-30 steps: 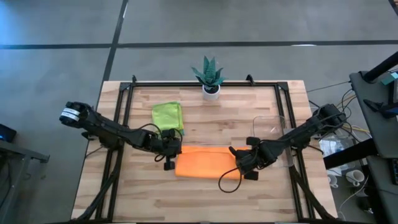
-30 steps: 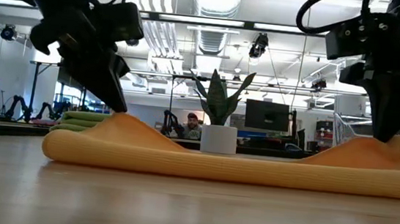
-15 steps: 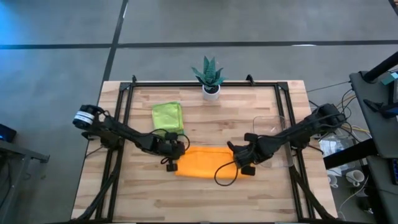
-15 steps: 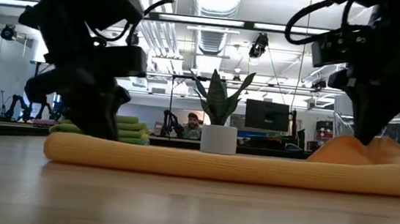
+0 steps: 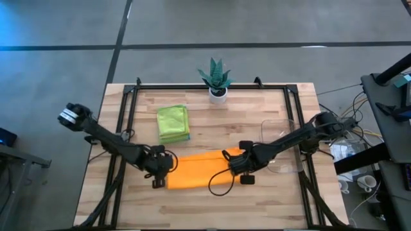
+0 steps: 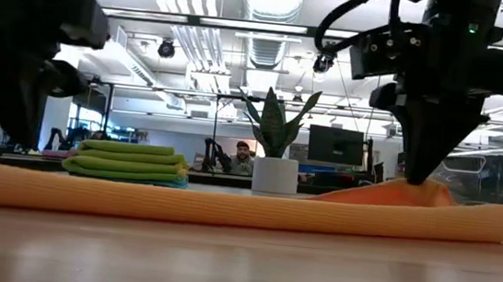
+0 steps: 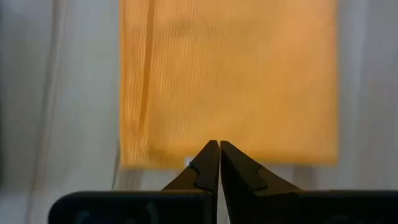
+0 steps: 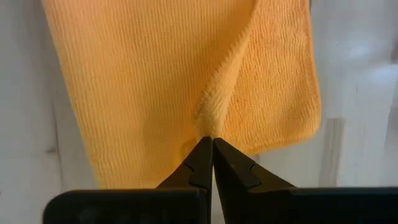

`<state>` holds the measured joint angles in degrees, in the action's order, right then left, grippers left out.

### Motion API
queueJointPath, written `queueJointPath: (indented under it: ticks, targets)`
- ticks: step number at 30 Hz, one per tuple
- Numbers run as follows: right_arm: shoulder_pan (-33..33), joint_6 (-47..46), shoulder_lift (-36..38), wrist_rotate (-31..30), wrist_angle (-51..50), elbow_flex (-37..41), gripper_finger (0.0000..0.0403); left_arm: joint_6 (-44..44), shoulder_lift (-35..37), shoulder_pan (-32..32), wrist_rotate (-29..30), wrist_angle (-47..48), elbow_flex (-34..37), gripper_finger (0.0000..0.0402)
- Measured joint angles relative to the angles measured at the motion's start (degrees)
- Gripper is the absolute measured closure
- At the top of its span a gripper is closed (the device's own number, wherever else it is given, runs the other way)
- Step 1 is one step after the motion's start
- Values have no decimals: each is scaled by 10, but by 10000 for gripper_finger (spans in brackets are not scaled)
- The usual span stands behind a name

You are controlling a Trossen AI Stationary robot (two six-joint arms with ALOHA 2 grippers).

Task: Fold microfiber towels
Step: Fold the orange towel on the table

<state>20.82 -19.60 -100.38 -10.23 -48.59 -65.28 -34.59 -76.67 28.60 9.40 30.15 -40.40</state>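
Currently the worktop holds the orange towel at 6 o'clock, folded once into a long strip. Green stack at 10 o'clock looks finished. Left gripper jaws closed at one end; right gripper pinching the other.

A folded towel lies across the middle of the table, nearer its front edge. The left gripper sits at its left end, the right gripper at its right end. Behind it, to the left, rests a stack of folded towels. A potted plant stands at the back edge, and a tray sits toward the right.
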Motion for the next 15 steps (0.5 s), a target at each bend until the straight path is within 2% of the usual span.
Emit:
queueJointPath:
  ticks: [9, 15]
  targets:
    - [7, 1, 6, 27, -25, -36, 394, 4, 34, -1, 16, -9, -19, 401]
    - [-2, 7, 15, 12, -30, -31, 394, 5, 36, -10, 63, -11, 4, 401]
